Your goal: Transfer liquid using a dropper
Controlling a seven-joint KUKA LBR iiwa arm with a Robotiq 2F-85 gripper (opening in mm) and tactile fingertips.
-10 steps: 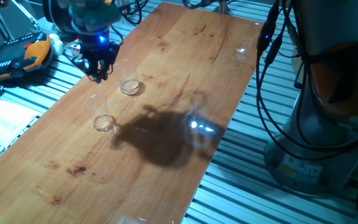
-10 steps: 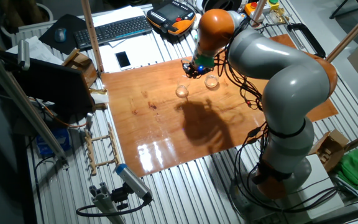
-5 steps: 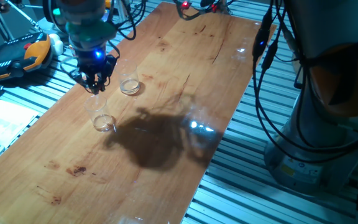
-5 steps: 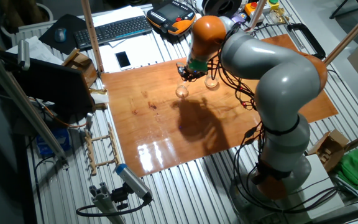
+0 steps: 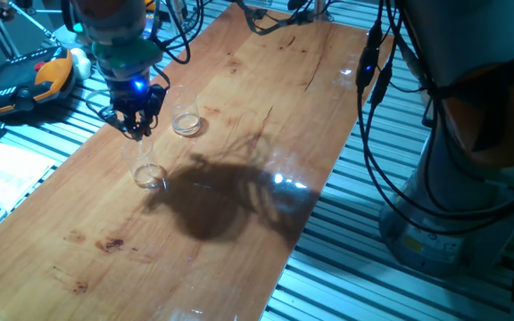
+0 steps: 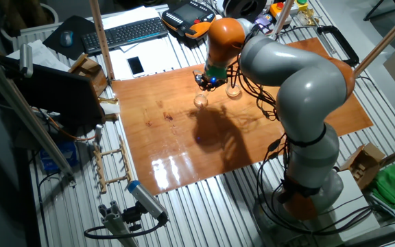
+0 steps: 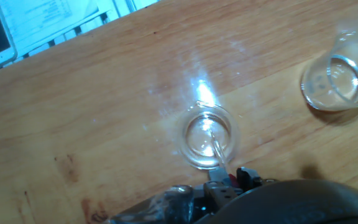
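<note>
Two small transparent cups stand on the wooden table [image 5: 266, 107]. My gripper [image 5: 137, 125] hangs just above the nearer cup [image 5: 148, 172], away from the other cup [image 5: 186, 122]. In the hand view this cup [image 7: 209, 138] sits right below the fingers [image 7: 248, 177], holding a shallow layer of clear liquid [image 7: 199, 147]. My gripper [image 7: 221, 184] is shut on the dropper [image 7: 215, 144], whose thin clear tip reaches down into the cup and whose red end shows between the fingers. The second cup [image 7: 334, 83] stands at the upper right. From the other side, the gripper [image 6: 206, 81] hovers over the cup [image 6: 201, 101].
An orange teach pendant [image 5: 34, 80] and papers [image 5: 7, 169] lie beside the table's left edge. A keyboard [image 6: 125, 31] and a phone [image 6: 135, 65] lie behind it. Cables [image 5: 382, 134] hang along the right edge. A wooden rack [image 6: 112, 165] stands beside the table.
My gripper has moved only slightly sideways and come down a little. The cups have not moved.
</note>
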